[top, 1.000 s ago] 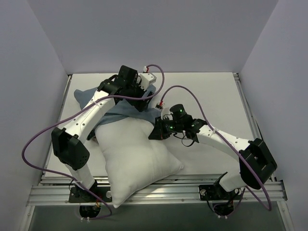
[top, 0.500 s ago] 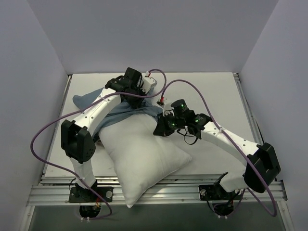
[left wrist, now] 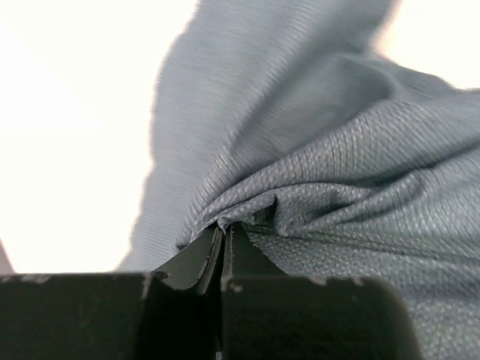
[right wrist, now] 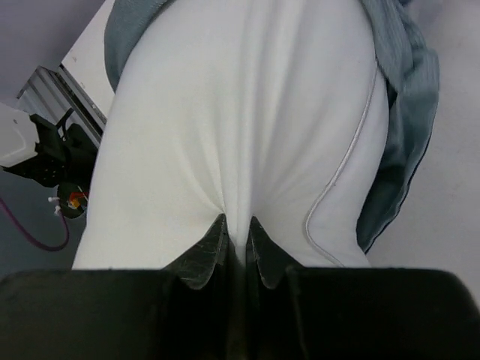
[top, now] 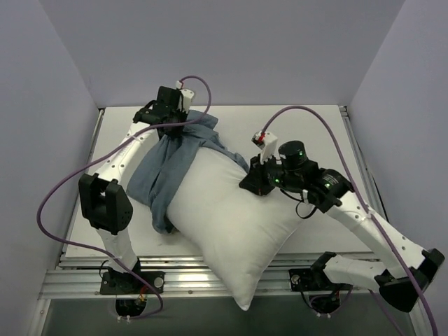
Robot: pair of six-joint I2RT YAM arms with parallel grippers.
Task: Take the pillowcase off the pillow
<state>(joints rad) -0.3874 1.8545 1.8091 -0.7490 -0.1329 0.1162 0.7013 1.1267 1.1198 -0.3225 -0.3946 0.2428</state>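
Note:
The white pillow lies slantwise across the table, its near corner hanging over the front rail. The blue-grey pillowcase is bunched over its far left end, plain side out. My left gripper is at the back left, shut on a fold of the pillowcase; the left wrist view has cloth pinched between the closed left gripper. My right gripper is at the pillow's right edge, shut on a pinch of the white pillow, shown at the right gripper in the right wrist view, with the pillowcase at the far end.
Grey walls close in the table on the left, back and right. A metal rail runs along the front edge beside the arm bases. Purple cables loop off both arms.
The left gripper closed on the pillowcase and drew back to the left. The right gripper pulled the pillow up and to the right, so more white pillow shows and the case has slid toward its far end.

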